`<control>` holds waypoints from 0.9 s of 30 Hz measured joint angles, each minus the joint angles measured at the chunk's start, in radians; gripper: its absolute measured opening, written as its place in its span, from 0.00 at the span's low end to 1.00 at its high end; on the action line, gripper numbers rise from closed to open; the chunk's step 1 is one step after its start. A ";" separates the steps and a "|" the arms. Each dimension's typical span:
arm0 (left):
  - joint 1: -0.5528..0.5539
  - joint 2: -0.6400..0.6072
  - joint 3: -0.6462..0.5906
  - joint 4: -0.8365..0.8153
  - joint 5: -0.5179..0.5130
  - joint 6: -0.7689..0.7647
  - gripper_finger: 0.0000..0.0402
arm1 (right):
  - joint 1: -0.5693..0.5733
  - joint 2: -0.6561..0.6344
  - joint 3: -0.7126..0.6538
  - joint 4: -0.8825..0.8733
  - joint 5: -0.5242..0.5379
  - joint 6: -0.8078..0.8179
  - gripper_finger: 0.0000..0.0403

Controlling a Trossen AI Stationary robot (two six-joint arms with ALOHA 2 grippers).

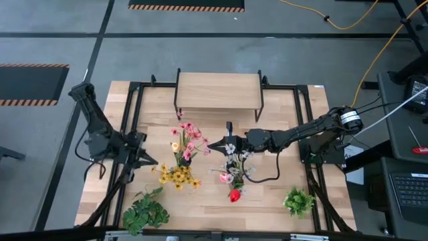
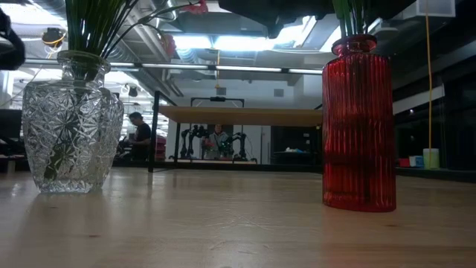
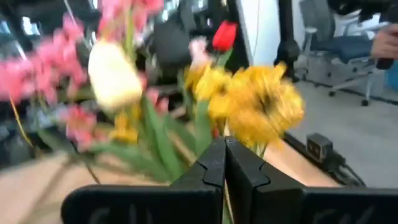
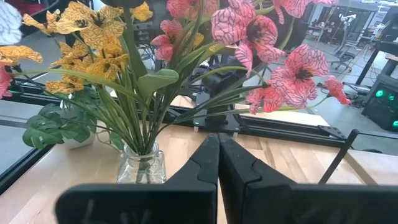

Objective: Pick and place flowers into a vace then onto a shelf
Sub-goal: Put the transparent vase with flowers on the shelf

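Table (image 1: 281, 107) first, wide and pale, with shelf (image 1: 218, 91) at its far edge, bare on top. Then two vases: clear glass vase (image 2: 71, 123) left of centre, red vase (image 2: 358, 123) near the middle, both already full of flowers (image 1: 184, 144). Left gripper (image 1: 152, 161) just beside the yellow blossoms, fingers pressed together, empty. Right gripper (image 1: 212, 144) between the vases, likewise closed on nothing. Probably next: open wide, grasp a vase low on its body, lift level toward the shelf. No readable writing anywhere.

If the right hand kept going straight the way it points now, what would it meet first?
Most likely the clear glass vase of pink and yellow flowers, dead ahead of the shut right hand; how far off is unclear.
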 joint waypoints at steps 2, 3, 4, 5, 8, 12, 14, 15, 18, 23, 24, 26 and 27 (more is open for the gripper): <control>0.043 -0.007 0.006 -0.078 0.013 -0.085 0.01 | 0.000 0.000 0.000 0.000 0.000 0.001 0.01; 0.061 -0.010 0.006 -0.108 0.013 -0.124 0.00 | 0.000 0.000 0.000 0.000 0.000 0.001 0.01; 0.076 -0.011 0.006 -0.140 0.018 -0.160 0.00 | 0.000 0.000 0.000 0.000 0.000 0.001 0.01; 0.090 -0.011 0.006 -0.172 0.030 -0.192 0.00 | 0.000 0.000 0.000 0.000 0.000 0.001 0.01; 0.118 0.005 0.006 -0.238 0.070 -0.265 0.01 | 0.001 0.000 0.000 0.000 0.000 0.001 0.01; 0.125 0.028 0.006 -0.243 0.106 -0.303 0.01 | 0.001 0.000 0.000 -0.001 -0.001 0.001 0.01; 0.125 0.036 0.006 -0.254 0.107 -0.304 0.02 | 0.001 0.000 0.000 -0.001 -0.001 0.001 0.01; 0.125 0.038 0.006 -0.259 0.110 -0.310 0.03 | 0.001 0.000 0.000 -0.001 -0.001 0.001 0.01; 0.125 0.043 0.006 -0.257 0.127 -0.326 0.08 | 0.001 0.000 0.000 -0.004 -0.001 0.001 0.01; 0.125 0.043 0.006 -0.257 0.130 -0.339 0.22 | 0.001 0.000 0.000 -0.009 -0.001 0.009 0.01; 0.125 0.043 0.006 -0.257 0.130 -0.344 0.25 | 0.001 0.000 0.000 -0.010 -0.001 0.019 0.01; 0.125 0.043 0.006 -0.257 0.130 -0.348 0.32 | 0.001 0.000 0.000 -0.016 -0.001 0.031 0.01; 0.125 0.043 0.006 -0.257 0.131 -0.348 0.35 | 0.001 0.000 0.000 -0.023 -0.001 0.032 0.01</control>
